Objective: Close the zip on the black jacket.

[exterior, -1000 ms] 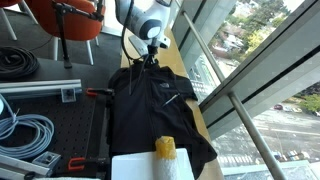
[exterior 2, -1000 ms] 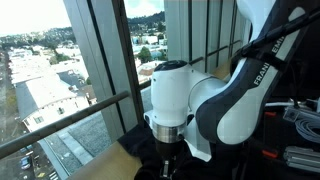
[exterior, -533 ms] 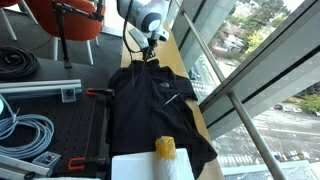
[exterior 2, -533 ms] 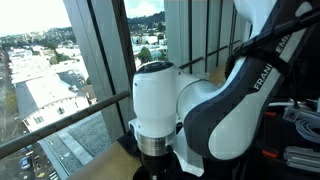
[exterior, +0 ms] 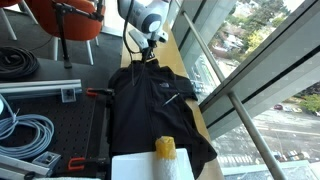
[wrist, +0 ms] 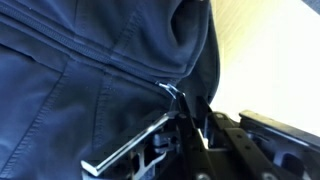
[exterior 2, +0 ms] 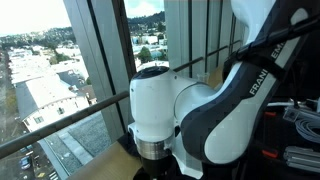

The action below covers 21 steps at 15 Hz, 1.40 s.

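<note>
Gripper [exterior: 148, 53] at the collar end of the jacket [exterior: 150, 105], pinching the zip [wrist: 172, 90].
The soft, creased black fabric lies flat on a pale table [exterior: 185, 62] by the window [exterior: 250, 60]; in the wrist view, slim dark fingers [wrist: 200, 116] meet on the small silvery pull among seamed folds.

Daylight floods in through the tall windows [exterior: 250, 60], bright and slightly washed out in both exterior views. The black jacket [exterior: 152, 100] reads as a near-featureless dark mass. The wrist view is soft and blurred, its fabric bluish.
</note>
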Each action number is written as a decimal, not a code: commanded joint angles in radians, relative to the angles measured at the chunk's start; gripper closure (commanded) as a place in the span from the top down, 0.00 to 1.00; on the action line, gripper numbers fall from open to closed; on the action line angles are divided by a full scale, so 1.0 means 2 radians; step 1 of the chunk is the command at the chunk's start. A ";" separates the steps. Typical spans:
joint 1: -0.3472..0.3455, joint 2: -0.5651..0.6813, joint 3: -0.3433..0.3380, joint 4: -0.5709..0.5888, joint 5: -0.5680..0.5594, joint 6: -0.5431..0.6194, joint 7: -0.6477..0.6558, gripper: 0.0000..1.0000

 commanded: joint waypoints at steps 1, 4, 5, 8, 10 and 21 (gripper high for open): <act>-0.005 -0.003 0.005 0.005 0.009 0.006 -0.007 0.03; -0.013 -0.023 0.008 -0.007 0.010 0.008 -0.010 0.03; -0.014 -0.029 0.008 -0.011 0.010 0.009 -0.010 0.03; -0.024 -0.040 0.009 -0.019 0.011 0.012 -0.012 0.03; -0.029 -0.051 0.011 -0.037 0.009 0.018 -0.015 0.03; -0.044 -0.075 0.010 -0.125 0.007 0.070 -0.028 0.03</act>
